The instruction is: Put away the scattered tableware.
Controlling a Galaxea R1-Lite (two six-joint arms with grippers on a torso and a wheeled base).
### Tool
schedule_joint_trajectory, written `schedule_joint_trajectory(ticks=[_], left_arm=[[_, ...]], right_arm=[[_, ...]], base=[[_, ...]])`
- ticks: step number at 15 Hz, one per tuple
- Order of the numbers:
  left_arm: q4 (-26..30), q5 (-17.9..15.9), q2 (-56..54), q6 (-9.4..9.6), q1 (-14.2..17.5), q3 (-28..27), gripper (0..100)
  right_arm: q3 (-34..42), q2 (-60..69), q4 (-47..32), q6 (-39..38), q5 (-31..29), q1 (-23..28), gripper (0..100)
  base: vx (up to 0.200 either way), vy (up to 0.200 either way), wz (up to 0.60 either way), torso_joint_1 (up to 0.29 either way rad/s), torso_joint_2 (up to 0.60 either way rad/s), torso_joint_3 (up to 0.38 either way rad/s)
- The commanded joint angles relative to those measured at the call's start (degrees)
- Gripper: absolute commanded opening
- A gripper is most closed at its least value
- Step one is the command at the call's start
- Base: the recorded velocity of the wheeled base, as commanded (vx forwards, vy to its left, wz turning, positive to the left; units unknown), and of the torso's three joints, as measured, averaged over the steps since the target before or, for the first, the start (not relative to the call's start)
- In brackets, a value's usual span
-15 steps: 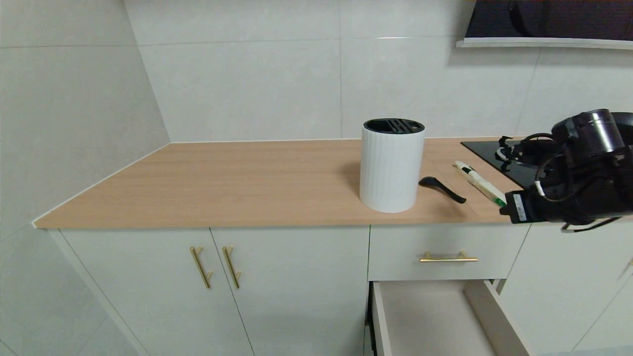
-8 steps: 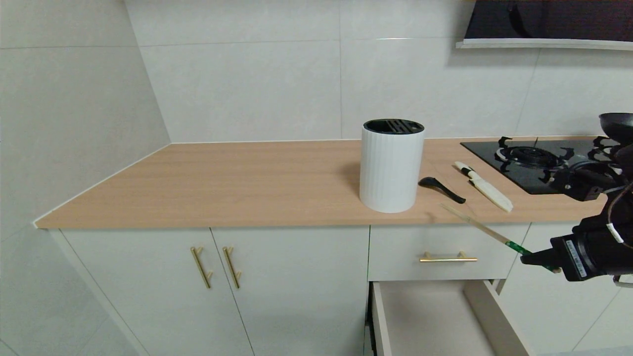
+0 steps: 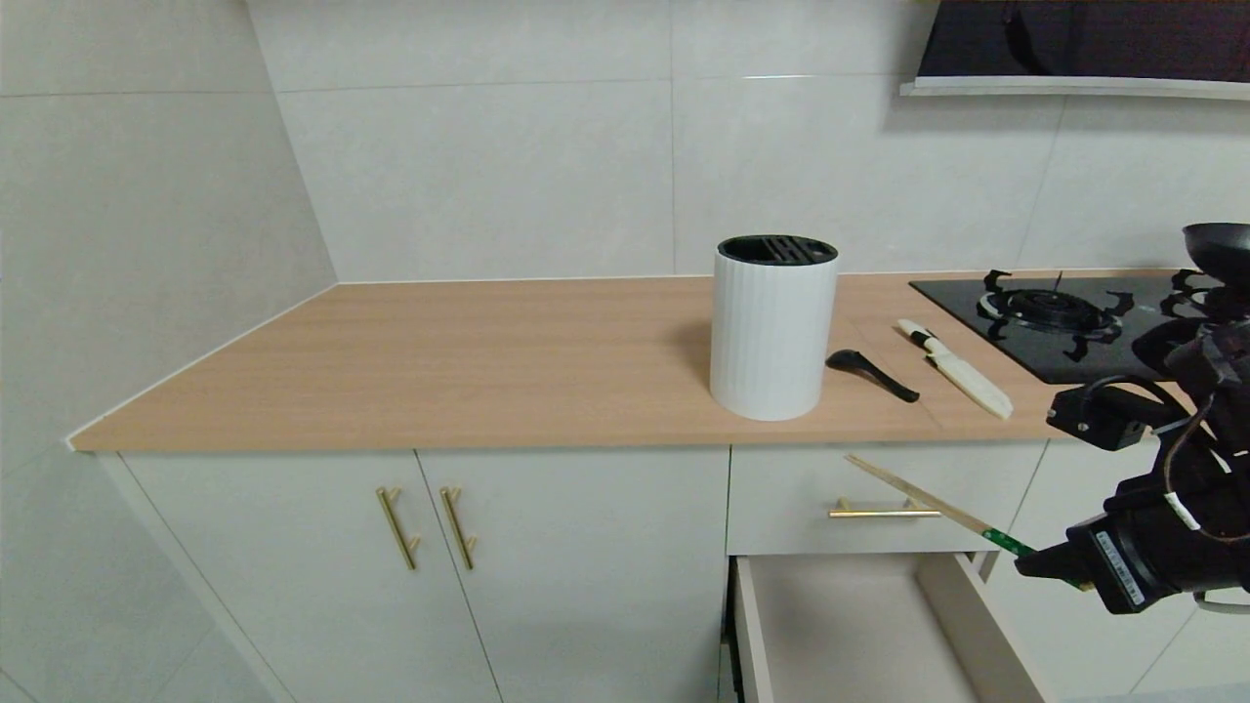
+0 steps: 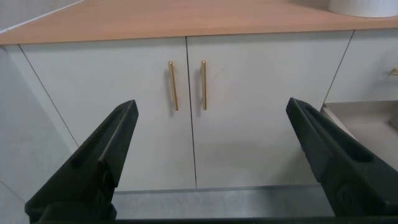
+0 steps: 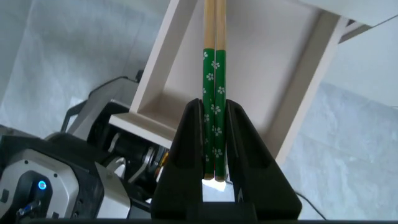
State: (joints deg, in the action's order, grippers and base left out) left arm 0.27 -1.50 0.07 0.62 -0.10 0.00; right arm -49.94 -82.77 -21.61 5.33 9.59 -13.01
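My right gripper (image 3: 1050, 568) is shut on a pair of wooden chopsticks (image 3: 923, 502) with green flowered ends, held in front of the cabinet just above the open drawer (image 3: 977, 625). In the right wrist view the chopsticks (image 5: 214, 87) run out from between the fingers (image 5: 186, 143) over the drawer (image 5: 180, 81). On the counter a black spoon (image 3: 871, 373) and a white-handled knife (image 3: 957, 369) lie right of the white ribbed utensil holder (image 3: 773, 327). My left gripper (image 4: 211, 155) is open, low before the cabinet doors (image 4: 186, 106).
A wooden countertop (image 3: 439, 361) runs along the tiled wall. A black gas hob (image 3: 1055, 317) sits at its right end. A shut drawer with a gold handle (image 3: 884, 510) sits above the open one. Gold handles (image 3: 425, 527) mark the cabinet doors at left.
My right arm has come off the counter and dropped downwards with the chopsticks, from beside the knife to just over the open drawer.
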Motion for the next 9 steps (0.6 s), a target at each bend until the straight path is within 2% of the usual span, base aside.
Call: schedule_joint_trajectory(ticks=[1,6,9], left_arm=[[0.00,0.01,0.01,-0.01,0.01,0.00,100],[0.00,0.01,0.01,-0.01,0.01,0.00,100],[0.00,0.01,0.01,-0.01,0.01,0.00,100]], right_arm=[[0.20,-1.34,-0.01,-0.05,-0.01,-0.53,0],[0.46,-2.39,-0.01,0.12,-0.01,-0.62,0],[0.46,-2.83,-0.01,0.12,-0.01,-0.62,0]], base=[[0.000,0.000,0.00,0.000,0.00,0.000],[0.000,0.000,0.00,-0.005,0.01,0.012],[0.000,0.000,0.00,-0.144,0.35,0.207]])
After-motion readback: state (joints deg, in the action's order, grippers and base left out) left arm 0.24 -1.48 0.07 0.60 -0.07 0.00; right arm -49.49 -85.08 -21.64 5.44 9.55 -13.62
